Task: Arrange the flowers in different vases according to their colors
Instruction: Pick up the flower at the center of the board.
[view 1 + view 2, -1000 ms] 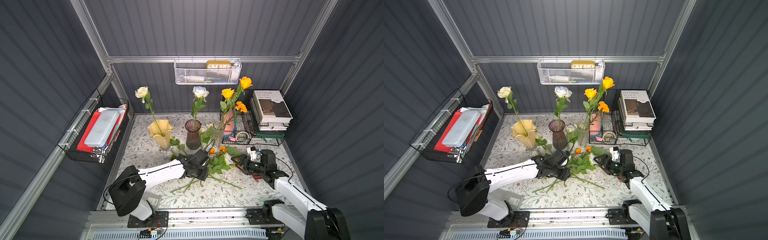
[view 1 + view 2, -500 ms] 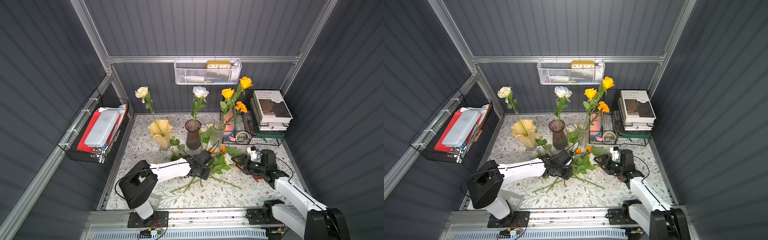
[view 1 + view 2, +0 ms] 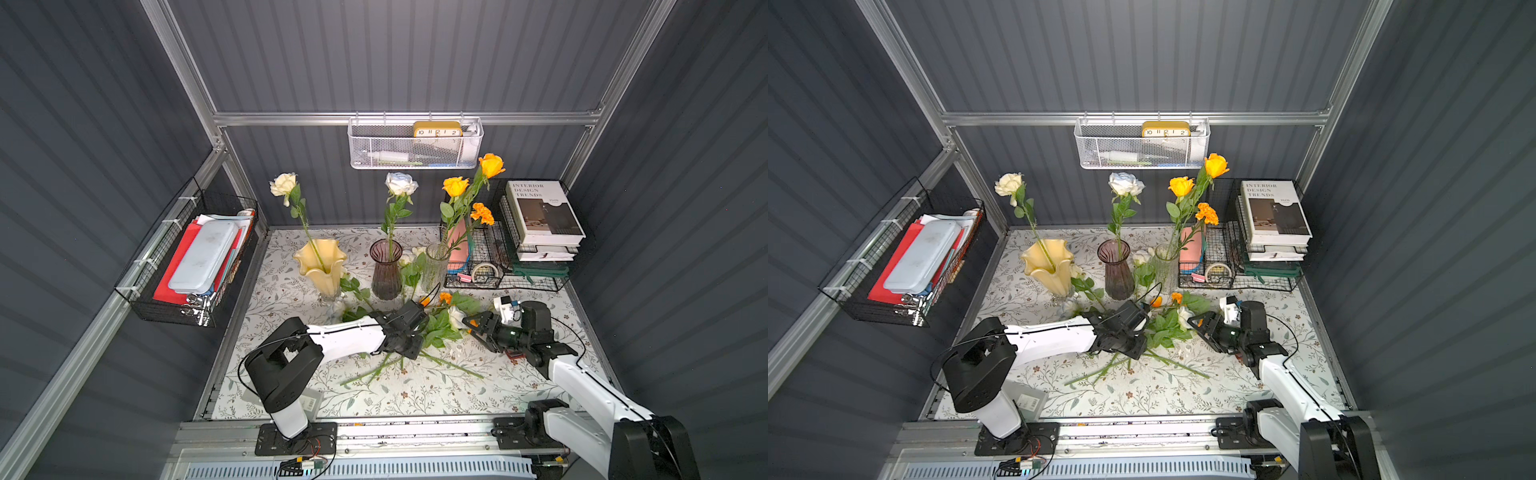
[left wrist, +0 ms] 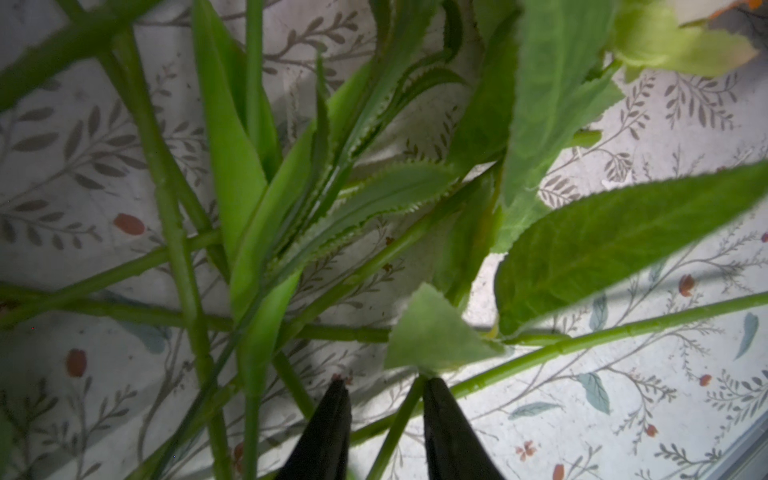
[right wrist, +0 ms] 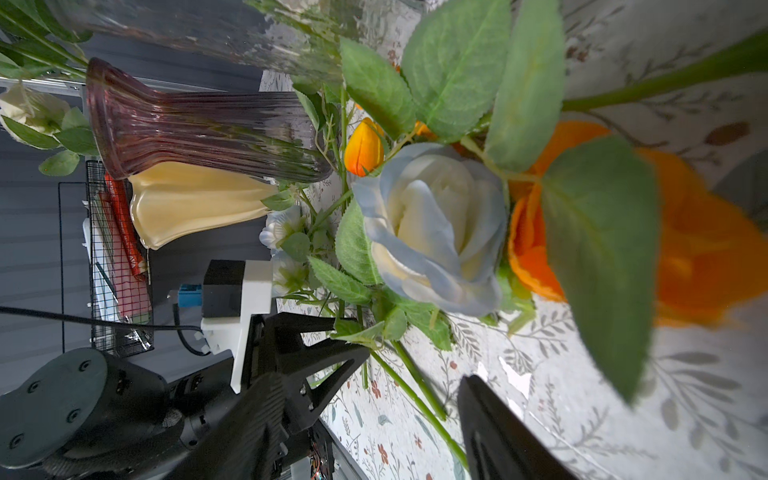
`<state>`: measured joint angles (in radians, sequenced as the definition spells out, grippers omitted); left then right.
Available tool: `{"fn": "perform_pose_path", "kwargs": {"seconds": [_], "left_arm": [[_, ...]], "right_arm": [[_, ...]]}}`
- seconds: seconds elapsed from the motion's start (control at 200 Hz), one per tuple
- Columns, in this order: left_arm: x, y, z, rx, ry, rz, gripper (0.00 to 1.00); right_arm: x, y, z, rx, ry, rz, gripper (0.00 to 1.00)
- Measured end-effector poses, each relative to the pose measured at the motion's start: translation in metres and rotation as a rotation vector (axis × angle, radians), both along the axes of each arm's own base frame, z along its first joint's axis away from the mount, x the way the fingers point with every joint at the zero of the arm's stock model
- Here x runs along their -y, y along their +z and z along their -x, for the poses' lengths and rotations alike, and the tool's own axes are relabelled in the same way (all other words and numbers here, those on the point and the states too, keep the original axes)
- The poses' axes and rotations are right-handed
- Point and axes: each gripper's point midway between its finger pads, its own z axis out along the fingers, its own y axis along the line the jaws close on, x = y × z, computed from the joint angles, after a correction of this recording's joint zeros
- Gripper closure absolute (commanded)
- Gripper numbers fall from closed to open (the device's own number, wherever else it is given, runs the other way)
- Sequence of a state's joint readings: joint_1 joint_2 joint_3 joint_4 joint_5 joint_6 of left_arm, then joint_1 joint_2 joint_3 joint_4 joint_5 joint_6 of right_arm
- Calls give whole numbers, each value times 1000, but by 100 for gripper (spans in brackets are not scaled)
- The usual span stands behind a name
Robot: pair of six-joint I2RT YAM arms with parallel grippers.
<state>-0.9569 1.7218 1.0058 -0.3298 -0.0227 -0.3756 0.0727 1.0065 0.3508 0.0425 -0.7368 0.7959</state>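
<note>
Left fingers have narrowed around a stem, not yet clamped; a lift seems next; right fingers gape, empty.

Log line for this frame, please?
left gripper: open around stem | right gripper: open, empty, by white rose

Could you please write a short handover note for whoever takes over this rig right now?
Left hand: jaws part open astride a green stem in the pile, not clamped.
Right hand: open, empty, facing a loose white rose.
Done: one cream rose in the yellow vase, one upright white rose in the purple vase, two yellow roses and one orange bloom in the clear vase.
Left: the loose flowers on the tablecloth, white and orange mixed, need sorting.
</note>
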Motion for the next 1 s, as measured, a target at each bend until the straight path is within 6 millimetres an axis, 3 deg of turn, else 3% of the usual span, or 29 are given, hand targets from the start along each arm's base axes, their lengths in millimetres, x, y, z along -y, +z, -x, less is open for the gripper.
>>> {"fn": "perform_pose_path", "kwargs": {"seconds": [0.13, 0.38, 0.61, 1.001], "left_arm": [[1, -5, 1, -6, -9, -5, 70], [2, -5, 5, -13, -24, 2, 54], [1, 7, 7, -2, -24, 25, 59], [-1, -4, 8, -20, -23, -1, 63]], "right_arm": [[0, -2, 1, -5, -1, 1, 29], [1, -2, 4, 3, -1, 0, 29], [1, -2, 5, 4, -1, 1, 29], [1, -3, 7, 4, 2, 4, 29]]}}
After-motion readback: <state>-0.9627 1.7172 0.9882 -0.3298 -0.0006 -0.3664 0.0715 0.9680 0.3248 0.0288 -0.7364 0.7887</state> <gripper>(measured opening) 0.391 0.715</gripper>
